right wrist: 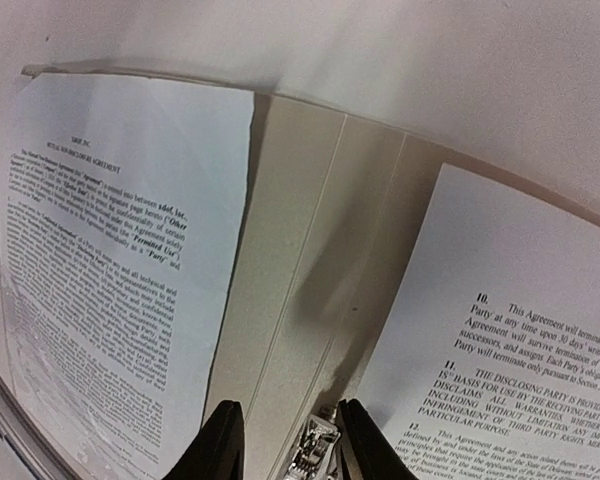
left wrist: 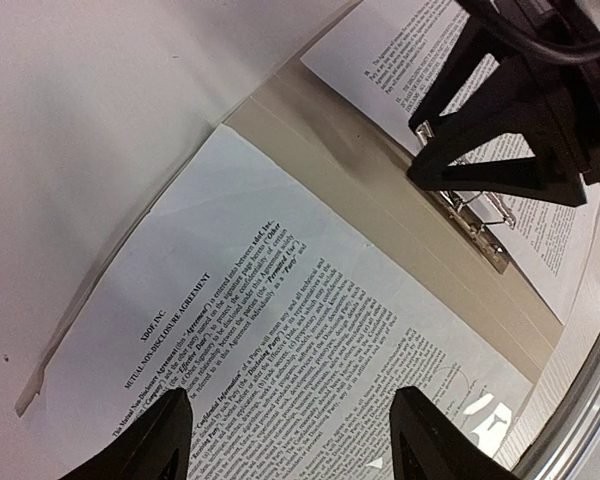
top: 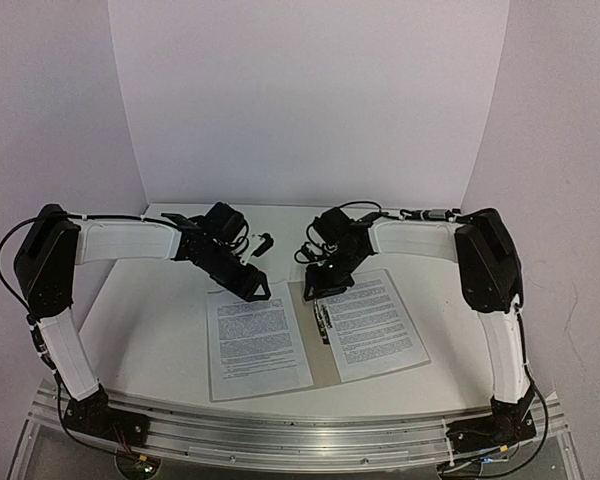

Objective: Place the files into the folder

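Observation:
The tan folder (top: 320,368) lies open and flat on the table. One white printed sheet (top: 257,340) lies on its left half and a second sheet (top: 378,322) on its right half. My left gripper (top: 252,288) is open and empty, hovering over the top of the left sheet (left wrist: 260,300). My right gripper (top: 320,288) is open, low over the folder's spine (right wrist: 300,250). Its fingers (right wrist: 220,445) straddle the metal fastener (right wrist: 315,455) beside the right sheet (right wrist: 520,320). The left wrist view also shows the right gripper (left wrist: 420,150) above the fastener (left wrist: 475,225).
The white table (top: 150,320) is enclosed by white walls at the back and sides. An aluminium rail (top: 280,435) carrying both arm bases runs along the near edge. Black cables hang by both wrists.

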You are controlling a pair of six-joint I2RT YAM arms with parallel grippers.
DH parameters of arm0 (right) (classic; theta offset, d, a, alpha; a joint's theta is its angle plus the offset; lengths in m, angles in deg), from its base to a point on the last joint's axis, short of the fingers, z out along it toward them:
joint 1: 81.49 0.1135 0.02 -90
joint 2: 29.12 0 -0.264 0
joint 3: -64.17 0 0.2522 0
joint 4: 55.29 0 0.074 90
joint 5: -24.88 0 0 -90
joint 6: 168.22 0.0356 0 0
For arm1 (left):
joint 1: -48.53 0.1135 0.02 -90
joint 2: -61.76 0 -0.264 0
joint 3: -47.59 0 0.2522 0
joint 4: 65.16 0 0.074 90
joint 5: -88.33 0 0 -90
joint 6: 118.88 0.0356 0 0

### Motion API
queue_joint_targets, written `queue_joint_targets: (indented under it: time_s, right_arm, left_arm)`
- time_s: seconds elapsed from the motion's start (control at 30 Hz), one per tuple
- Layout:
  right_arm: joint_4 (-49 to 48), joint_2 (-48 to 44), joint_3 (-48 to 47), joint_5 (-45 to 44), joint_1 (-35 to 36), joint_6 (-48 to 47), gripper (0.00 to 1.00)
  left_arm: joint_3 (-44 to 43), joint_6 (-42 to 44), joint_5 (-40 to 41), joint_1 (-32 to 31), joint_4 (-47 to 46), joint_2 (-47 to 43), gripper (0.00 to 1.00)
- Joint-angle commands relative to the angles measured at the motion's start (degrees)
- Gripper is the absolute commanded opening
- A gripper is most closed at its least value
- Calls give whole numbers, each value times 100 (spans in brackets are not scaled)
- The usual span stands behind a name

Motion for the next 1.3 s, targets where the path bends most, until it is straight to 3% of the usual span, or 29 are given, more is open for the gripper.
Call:
queue_joint_targets:
  time_s: [0.0, 0.53, 0.97, 1.27]
  right_arm:
    - [38, -606, 301, 359, 26, 52, 33]
    - [17, -1648, 1451, 387, 345, 287, 39]
    - [24, -115, -212, -882, 191, -48, 43]
    - [47, 534, -935, -1230, 190, -297, 30]
  left_arm:
    - [-127, 50, 61, 35, -134, -65, 68]
    - [-127, 100, 68, 61, -206, -34, 68]
    - [-80, -60, -55, 59, -258, -79, 67]
    - [34, -113, -70, 61, -285, -157, 67]
